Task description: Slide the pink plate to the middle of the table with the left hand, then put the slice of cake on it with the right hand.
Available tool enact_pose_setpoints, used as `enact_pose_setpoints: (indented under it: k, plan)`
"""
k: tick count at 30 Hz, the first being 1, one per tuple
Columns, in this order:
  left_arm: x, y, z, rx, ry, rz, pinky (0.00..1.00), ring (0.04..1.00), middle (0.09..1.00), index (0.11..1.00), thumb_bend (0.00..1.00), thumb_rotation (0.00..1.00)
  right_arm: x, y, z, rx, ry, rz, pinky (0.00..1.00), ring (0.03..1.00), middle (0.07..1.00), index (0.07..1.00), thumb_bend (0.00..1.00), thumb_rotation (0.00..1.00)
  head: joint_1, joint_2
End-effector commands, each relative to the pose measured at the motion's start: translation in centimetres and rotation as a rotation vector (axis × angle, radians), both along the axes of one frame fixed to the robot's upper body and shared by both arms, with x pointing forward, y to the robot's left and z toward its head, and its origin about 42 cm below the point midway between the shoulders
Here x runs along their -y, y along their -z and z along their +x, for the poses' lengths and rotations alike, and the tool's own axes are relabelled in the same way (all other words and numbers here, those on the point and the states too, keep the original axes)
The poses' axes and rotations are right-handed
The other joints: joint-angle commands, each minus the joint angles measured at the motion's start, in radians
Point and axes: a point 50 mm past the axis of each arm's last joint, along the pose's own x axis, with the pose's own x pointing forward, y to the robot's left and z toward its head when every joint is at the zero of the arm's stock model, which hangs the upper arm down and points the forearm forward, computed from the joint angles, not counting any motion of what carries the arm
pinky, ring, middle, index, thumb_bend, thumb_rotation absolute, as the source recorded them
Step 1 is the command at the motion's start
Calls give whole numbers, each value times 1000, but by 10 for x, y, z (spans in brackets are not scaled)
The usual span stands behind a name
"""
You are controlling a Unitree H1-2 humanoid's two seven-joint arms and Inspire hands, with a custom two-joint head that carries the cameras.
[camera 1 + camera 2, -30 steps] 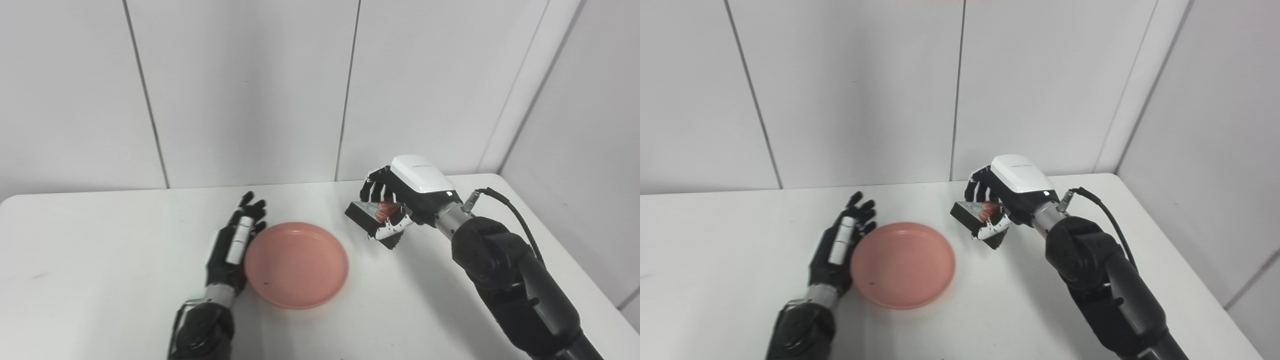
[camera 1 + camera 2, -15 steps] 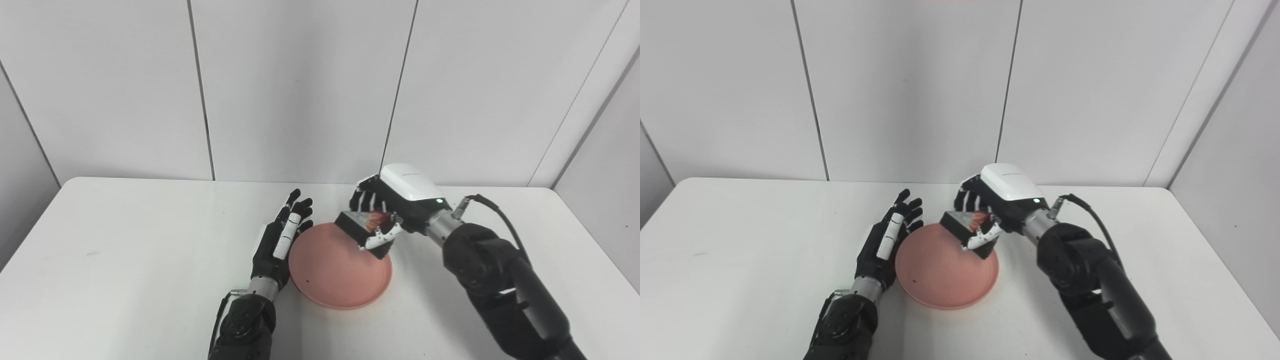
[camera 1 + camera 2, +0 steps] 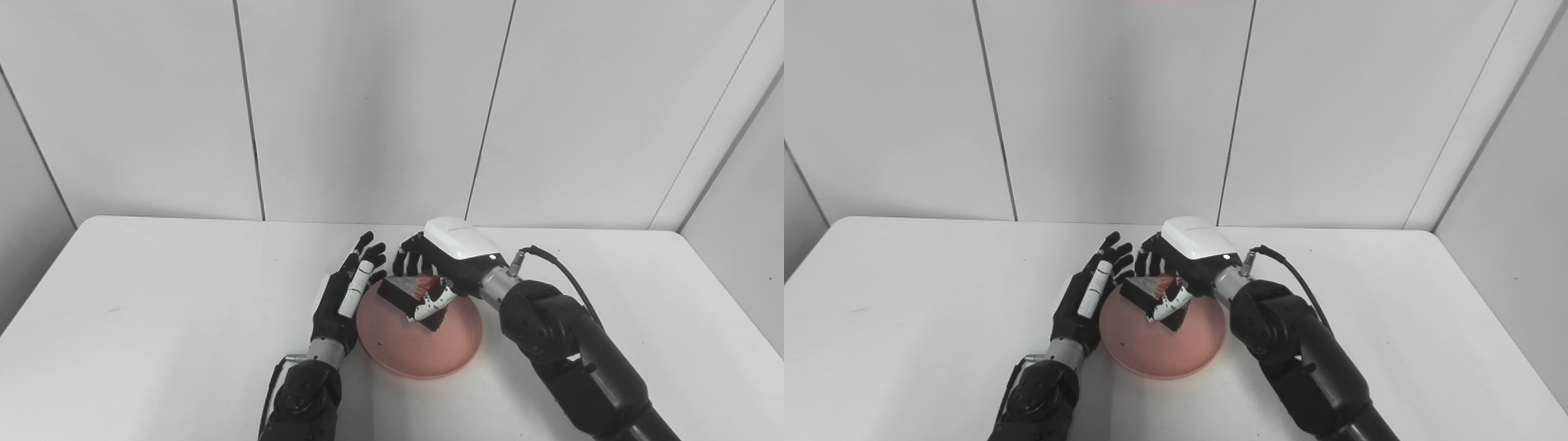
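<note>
right hand [image 3: 438,272] clamped on cake slice [image 3: 407,291], poised over pink plate [image 3: 429,355] to set down | plate mid-counter [image 3: 153,294] | left hand [image 3: 343,294] fingers apart, bracing plate's left rim

You are looking at two black arms with rounded, bulbous shells. Your left hand [image 3: 343,294] is black with a white strip along one finger and a silver wrist ring just below it. Your right hand [image 3: 438,275] has a glossy white cover on its back with a small lit dot, black fingers with white patches, a silver wrist collar, and a black cable looping beside that collar
</note>
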Motion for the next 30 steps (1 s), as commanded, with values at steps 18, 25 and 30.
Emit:
enact_pose_setpoints:
  k: [18,25,30]
  plan:
    - [-8,41,-22,-152,8,33,844,914,905,918,790,783,-10,7,11,17,-40,-41,353,431,526,474,518,0,-13,13]
    - [-10,42,-22,-153,8,36,860,913,906,920,796,791,-11,5,9,21,-38,-70,367,467,557,485,526,89,-16,13]
    - [-12,41,-23,-145,5,46,847,910,895,908,818,792,-8,1,2,3,-44,-147,621,710,739,687,976,353,-20,16]
